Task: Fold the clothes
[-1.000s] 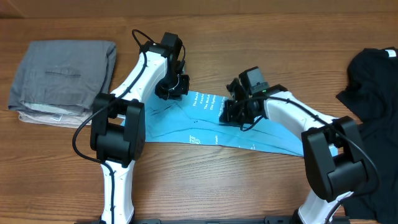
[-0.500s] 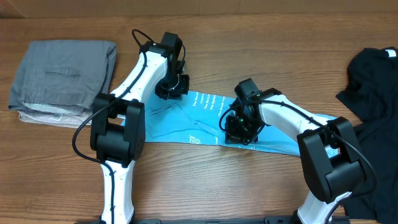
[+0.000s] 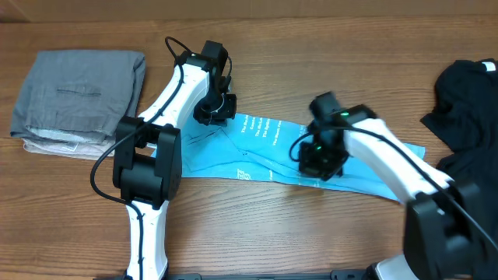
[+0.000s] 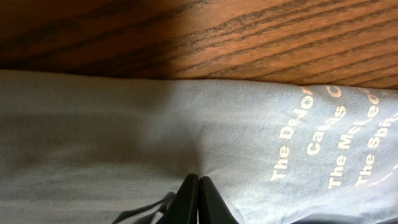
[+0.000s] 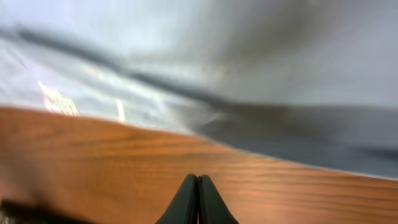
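The right gripper [image 5: 198,180] has swung rightward over the T-shirt [image 3: 257,153], clenched like the left gripper [image 4: 198,179]; the soft, light, limp cloth looks best pinched at its hem.

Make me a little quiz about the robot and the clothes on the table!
1. True or false: the light blue T-shirt has writing on it.
2. What colour is the folded pile of clothes? A gray, B red, C yellow.
3. Fill in: the left fingers and the right fingers are both ___ (open or shut).
Key: 1 true; 2 A; 3 shut.
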Action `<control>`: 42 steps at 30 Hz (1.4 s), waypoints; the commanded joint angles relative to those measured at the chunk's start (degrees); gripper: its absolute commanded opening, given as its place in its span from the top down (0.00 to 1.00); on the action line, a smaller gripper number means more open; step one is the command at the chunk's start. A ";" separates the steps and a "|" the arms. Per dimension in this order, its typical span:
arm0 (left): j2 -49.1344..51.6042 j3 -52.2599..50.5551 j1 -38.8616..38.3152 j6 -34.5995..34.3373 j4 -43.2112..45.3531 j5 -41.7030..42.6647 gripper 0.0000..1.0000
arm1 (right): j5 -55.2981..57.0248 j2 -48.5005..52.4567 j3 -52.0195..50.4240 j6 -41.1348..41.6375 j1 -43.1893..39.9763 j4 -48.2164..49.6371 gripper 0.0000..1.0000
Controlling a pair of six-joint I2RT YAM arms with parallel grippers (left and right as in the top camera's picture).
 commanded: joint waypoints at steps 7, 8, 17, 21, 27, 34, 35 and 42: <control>-2.23 1.46 0.24 1.31 0.26 0.68 0.96 | 11.02 -0.63 -1.66 0.72 -8.94 6.19 0.96; -2.23 1.46 0.24 1.31 0.24 0.68 0.96 | 11.65 -0.02 -2.49 0.72 -9.64 6.80 0.96; -2.23 1.46 0.26 1.33 0.00 0.66 0.96 | 17.73 0.83 -10.40 0.81 -14.10 5.11 0.96; -2.25 1.46 0.26 1.36 -0.02 0.66 0.96 | 19.67 0.81 -12.24 2.29 -16.74 3.13 0.96; -3.28 4.13 0.70 1.31 -0.57 0.50 0.96 | 19.65 -1.42 -7.54 1.07 -22.84 -1.73 0.96; -10.91 11.56 2.29 -2.64 -3.93 -0.35 0.92 | 19.63 -2.62 1.20 -3.06 -31.74 -6.73 0.78; -12.31 11.82 2.62 -3.28 -4.24 -0.94 0.91 | 19.65 -2.60 1.29 -3.41 -33.03 -6.64 0.66; -20.15 11.85 7.54 -7.08 -8.39 -8.44 0.51 | 13.92 -2.51 0.70 -10.69 -42.18 -4.04 0.39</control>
